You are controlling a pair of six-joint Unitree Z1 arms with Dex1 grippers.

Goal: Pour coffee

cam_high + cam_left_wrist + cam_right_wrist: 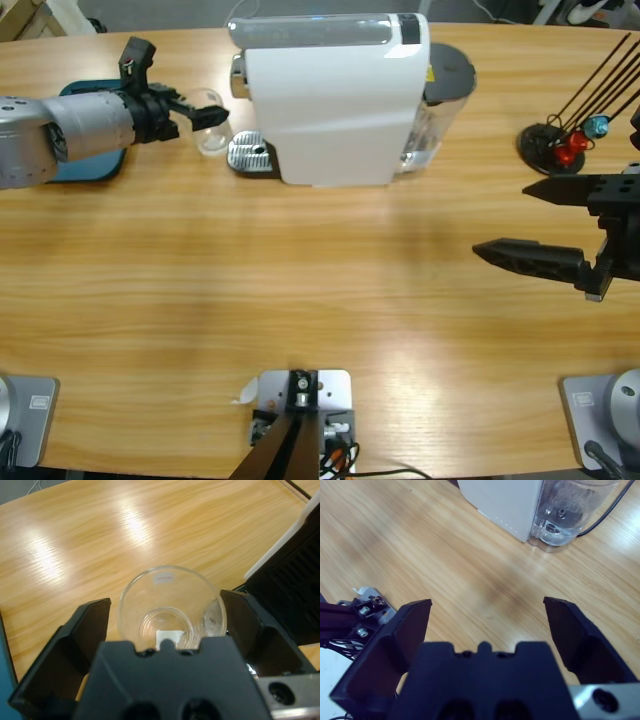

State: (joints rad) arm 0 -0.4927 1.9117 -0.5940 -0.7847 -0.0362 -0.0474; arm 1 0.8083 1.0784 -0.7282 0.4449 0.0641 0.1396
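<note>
Wood-grain desk (300, 290) carries a white coffee machine (330, 100) near its far edge. At the machine's metal drip tray (250, 155), the left end effector (200, 113) has its jaws spread on either side of a clear glass (170, 612); whether they touch it cannot be told. No coffee shows in the glass. The right end effector (515, 220) hovers spread wide over bare wood, near a capsule rack (565, 140).

My left gripper (165, 625) has jaws spread apart; my right gripper (487, 625) gapes wide, holding nothing.
</note>
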